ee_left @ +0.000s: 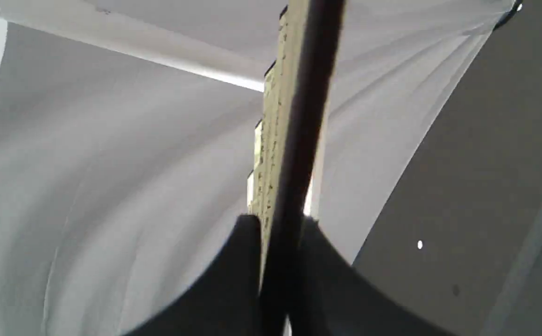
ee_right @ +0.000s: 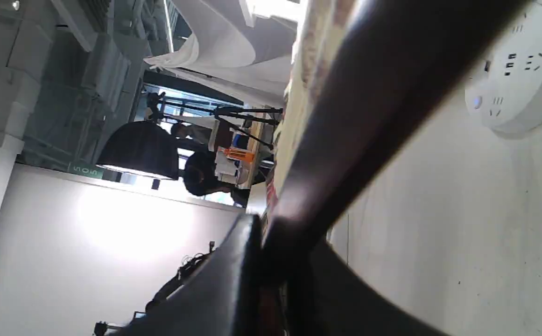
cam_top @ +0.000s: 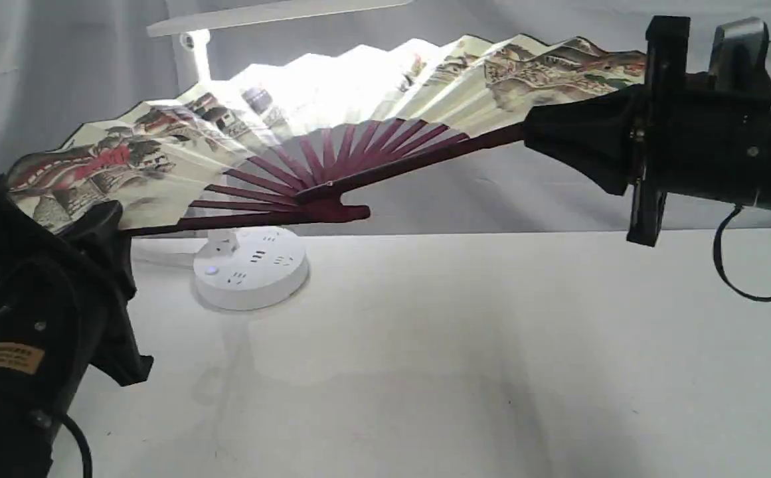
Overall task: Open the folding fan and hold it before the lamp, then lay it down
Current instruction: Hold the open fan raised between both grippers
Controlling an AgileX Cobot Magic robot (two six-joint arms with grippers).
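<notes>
The folding fan [cam_top: 332,99] is spread wide in the air, its painted cream paper lit from behind and its maroon ribs meeting at the pivot [cam_top: 332,206]. My left gripper [cam_top: 103,222] is shut on the fan's left guard; my right gripper [cam_top: 544,136] is shut on the right guard. The white lamp stands behind the fan: its round base [cam_top: 250,267] with sockets rests on the table, its stem [cam_top: 198,60] and flat bar head [cam_top: 272,14] rise above the paper. The left wrist view shows the fan [ee_left: 294,140] edge-on between the jaws. The right wrist view shows the guard [ee_right: 369,116] and lamp base [ee_right: 520,70].
A white table [cam_top: 458,365] stretches under the fan. A pale cloth backdrop [cam_top: 60,66] hangs behind the lamp. A black cable [cam_top: 750,265] loops under the right arm. The room beyond, with tripods and a person, shows in the right wrist view.
</notes>
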